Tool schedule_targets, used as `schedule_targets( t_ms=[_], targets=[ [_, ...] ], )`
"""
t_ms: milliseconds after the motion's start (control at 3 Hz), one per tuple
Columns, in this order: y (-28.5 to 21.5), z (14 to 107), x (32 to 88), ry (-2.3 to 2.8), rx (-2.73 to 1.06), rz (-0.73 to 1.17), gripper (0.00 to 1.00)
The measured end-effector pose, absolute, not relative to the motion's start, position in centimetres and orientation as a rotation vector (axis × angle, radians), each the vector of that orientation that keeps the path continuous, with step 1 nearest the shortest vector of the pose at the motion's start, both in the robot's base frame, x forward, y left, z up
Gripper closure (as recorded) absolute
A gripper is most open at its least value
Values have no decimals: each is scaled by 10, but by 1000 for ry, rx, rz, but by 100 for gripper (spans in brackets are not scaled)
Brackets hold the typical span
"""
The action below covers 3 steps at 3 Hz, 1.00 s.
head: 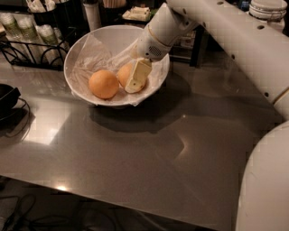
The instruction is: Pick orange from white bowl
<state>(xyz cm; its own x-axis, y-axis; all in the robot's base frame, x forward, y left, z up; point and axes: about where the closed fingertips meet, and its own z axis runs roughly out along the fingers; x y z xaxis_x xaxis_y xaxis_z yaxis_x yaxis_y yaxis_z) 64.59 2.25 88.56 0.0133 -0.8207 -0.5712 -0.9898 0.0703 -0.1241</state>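
Observation:
The white bowl point(86, 49), wide and lined with crinkled white paper, stands tilted at the back of the grey table. Two round orange fruits lie in it side by side. The orange point(123, 73) is the right one, partly hidden behind my gripper. The other fruit point(103, 84) lies to its left in full view. My gripper point(132, 80) reaches down into the bowl from the upper right and sits right at the orange, with its cream-coloured end lying across the orange's right side.
A black wire rack point(31, 49) with bottles stands behind the bowl at the left. A dark object with cables point(6, 101) lies at the table's left edge. Cups and containers point(135, 13) stand at the back. My white arm point(235, 40) spans the right side.

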Motion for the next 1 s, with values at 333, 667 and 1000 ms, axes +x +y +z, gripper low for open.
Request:
schedule_targets(
  t_ms=[333,667,1000],
  targets=[
    [23,885,646,1848,-1796,438,16],
    [25,882,650,1836,-1808,431,21],
    [25,880,651,1832,-1813,427,22]
  ],
)
